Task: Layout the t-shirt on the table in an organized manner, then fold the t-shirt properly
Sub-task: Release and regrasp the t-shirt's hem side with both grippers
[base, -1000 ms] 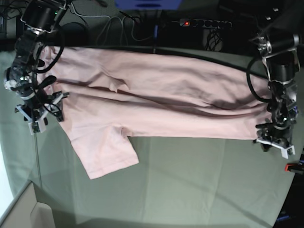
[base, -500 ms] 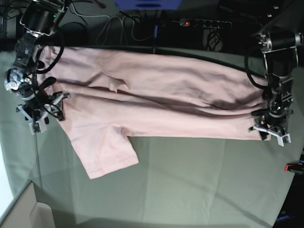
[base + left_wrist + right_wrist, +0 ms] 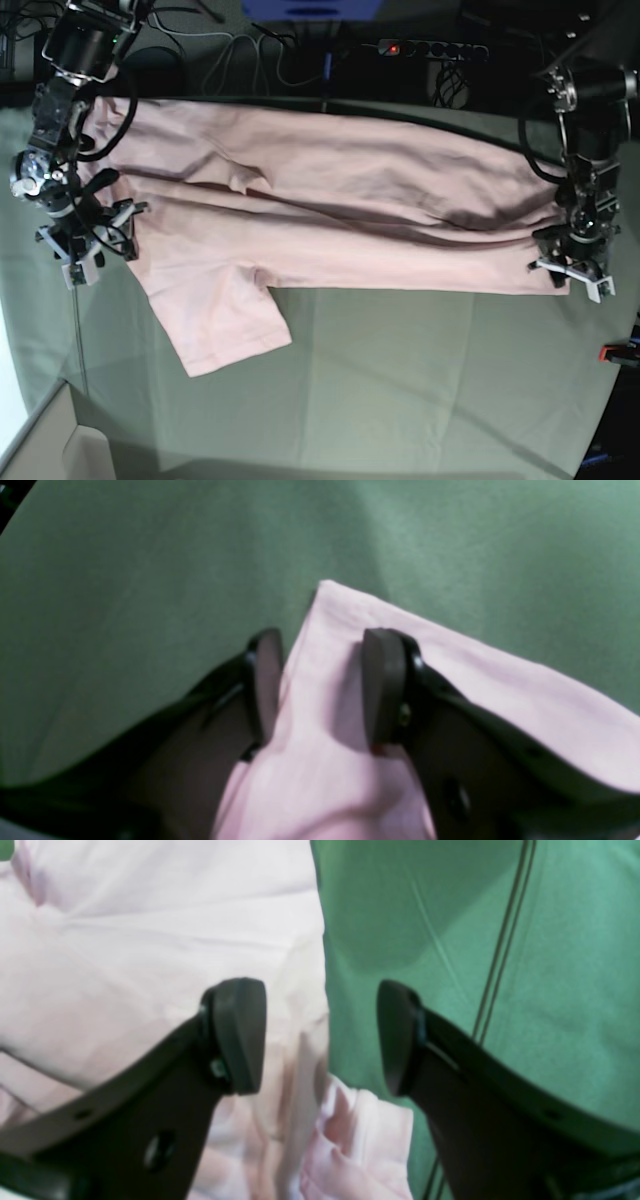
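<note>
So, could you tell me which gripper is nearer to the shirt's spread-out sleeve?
Right. The right gripper sits at the shirt edge just beside the sleeve. The left gripper is at the opposite end, at the shirt's far corner.

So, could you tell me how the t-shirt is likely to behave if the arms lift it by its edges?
The t-shirt would probably sag and drape, since it already lies in soft creases. It looks thin and light, with its corner lying flat on the table. The loose sleeve would likely dangle.
</note>
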`<state>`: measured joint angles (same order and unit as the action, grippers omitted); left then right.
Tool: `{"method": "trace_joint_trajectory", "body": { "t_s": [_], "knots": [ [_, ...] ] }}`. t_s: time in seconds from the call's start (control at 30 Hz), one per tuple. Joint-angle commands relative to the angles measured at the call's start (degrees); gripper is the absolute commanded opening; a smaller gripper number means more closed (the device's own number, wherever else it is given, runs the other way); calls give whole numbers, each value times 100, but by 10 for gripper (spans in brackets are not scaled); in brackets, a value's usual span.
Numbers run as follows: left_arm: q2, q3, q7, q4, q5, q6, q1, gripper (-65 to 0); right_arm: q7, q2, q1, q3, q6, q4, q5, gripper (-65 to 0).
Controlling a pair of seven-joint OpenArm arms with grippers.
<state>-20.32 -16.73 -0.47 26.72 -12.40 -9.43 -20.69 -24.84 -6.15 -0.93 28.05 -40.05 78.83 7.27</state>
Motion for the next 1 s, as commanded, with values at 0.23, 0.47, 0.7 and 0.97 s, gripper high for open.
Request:
{"method": "trace_joint_trajectory", "body": {
  "t_s": [0.23,0.47,0.7,0.97],
  "knots": [
    [-83,7,-89,-232,5,-37,-133,-396,141,-75,-79,3,5,78,-81,-296],
    [-83,7,-124,-619,-4,-63,-151,-422,141,-75,-87,12,5,78,-81,-296],
    [-74,7,-116,-610,-4,-63,-204,-640,150,-75,-210,12,5,78,-81,-296],
    [-65,-2,-80,66,-30,-63,-177,-650,150,-75,-958,30,5,-933,-81,-295]
  ]
}}
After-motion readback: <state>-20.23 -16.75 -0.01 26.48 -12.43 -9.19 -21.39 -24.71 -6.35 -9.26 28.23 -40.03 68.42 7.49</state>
